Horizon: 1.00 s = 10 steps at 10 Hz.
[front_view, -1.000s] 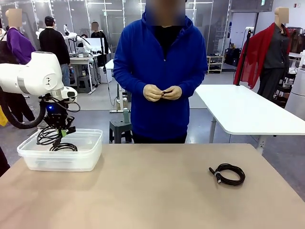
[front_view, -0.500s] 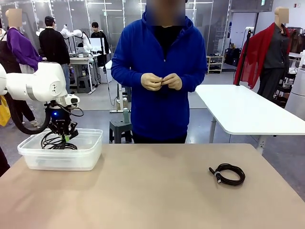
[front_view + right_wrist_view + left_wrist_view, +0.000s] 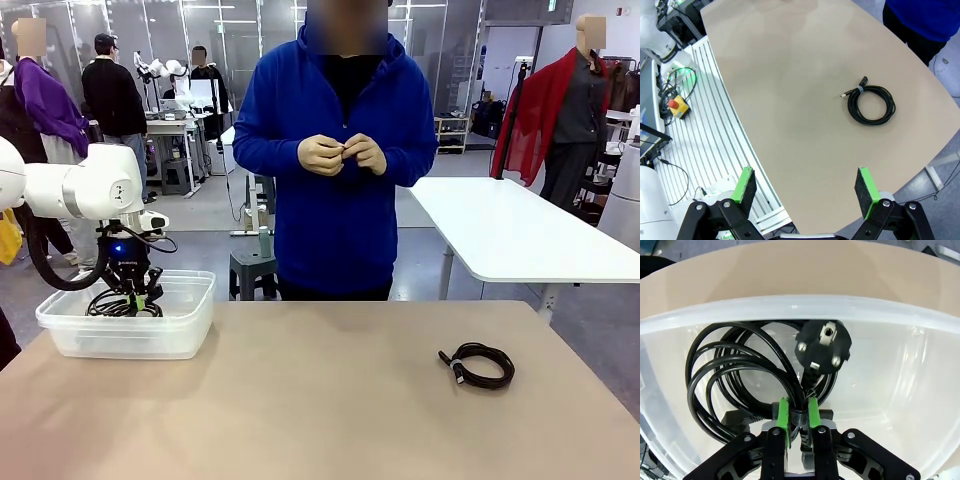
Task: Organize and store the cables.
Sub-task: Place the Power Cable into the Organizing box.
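The left claw (image 3: pixel 140 297) reaches down into a clear plastic bin (image 3: pixel 185 325) that stands at the far left of the worktop (image 3: pixel 320 410). In the left wrist view, its green pads (image 3: pixel 784 412) flank the strapped neck of a coiled power cable (image 3: pixel 735 367). The gap between them is narrow, and I cannot tell whether they press on the strap or merely stand beside it. The coil lies inside the bin (image 3: pixel 790 310) against its floor, loops fanned to one side, and the round black plug (image 3: pixel 823 346) lies face up just beyond the pads (two pins and an earth hole show).

From the front, the same bundle (image 3: pixel 112 305) shows as dark loops through the bin's wall under the claw.

A second cable (image 3: pixel 478 365), thinner and with a slim connector, lies coiled on the right side of the worktop, well apart from the bin. The right wrist view looks down on it (image 3: pixel 871 104). The right claw (image 3: pixel 805 182) hangs high over the worktop, its fingers spread wide with nothing between them.

At the far side a person in a blue hoodie holds both hands (image 3: pixel 343 155) together at the chest.
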### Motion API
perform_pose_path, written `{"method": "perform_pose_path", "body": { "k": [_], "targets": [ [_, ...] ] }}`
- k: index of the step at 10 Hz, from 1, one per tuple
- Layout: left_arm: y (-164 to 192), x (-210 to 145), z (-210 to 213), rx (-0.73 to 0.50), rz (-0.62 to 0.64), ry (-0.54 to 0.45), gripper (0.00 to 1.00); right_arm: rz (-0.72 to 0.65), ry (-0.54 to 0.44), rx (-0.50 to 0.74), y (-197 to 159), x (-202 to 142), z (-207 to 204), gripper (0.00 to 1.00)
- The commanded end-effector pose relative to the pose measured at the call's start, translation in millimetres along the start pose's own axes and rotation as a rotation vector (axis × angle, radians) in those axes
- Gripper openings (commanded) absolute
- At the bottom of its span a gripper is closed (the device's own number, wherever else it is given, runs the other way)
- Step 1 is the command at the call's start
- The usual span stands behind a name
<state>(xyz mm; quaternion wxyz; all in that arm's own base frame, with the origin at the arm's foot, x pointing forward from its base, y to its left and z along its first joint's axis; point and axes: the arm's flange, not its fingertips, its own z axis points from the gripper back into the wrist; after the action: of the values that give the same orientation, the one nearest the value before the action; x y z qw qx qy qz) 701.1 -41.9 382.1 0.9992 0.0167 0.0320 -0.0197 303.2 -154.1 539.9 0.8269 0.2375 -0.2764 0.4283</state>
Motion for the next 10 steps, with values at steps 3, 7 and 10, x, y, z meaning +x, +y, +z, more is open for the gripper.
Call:
{"method": "perform_pose_path", "body": {
  "k": [3, 7, 10],
  "targets": [
    [0, -13, 17, -0.016, -0.008, 0.003, 0.51, 0.016, -0.012, 0.008, -1, 0, 1, 1.00],
    [2, -23, 21, -0.017, -0.002, -0.023, 0.67, 0.016, -0.012, 0.008, -1, 0, 1, 1.00],
    [6, -27, 23, -0.024, 0.004, -0.039, 1.00, 0.016, -0.012, 0.008, -1, 0, 1, 1.00]
  ]
}}
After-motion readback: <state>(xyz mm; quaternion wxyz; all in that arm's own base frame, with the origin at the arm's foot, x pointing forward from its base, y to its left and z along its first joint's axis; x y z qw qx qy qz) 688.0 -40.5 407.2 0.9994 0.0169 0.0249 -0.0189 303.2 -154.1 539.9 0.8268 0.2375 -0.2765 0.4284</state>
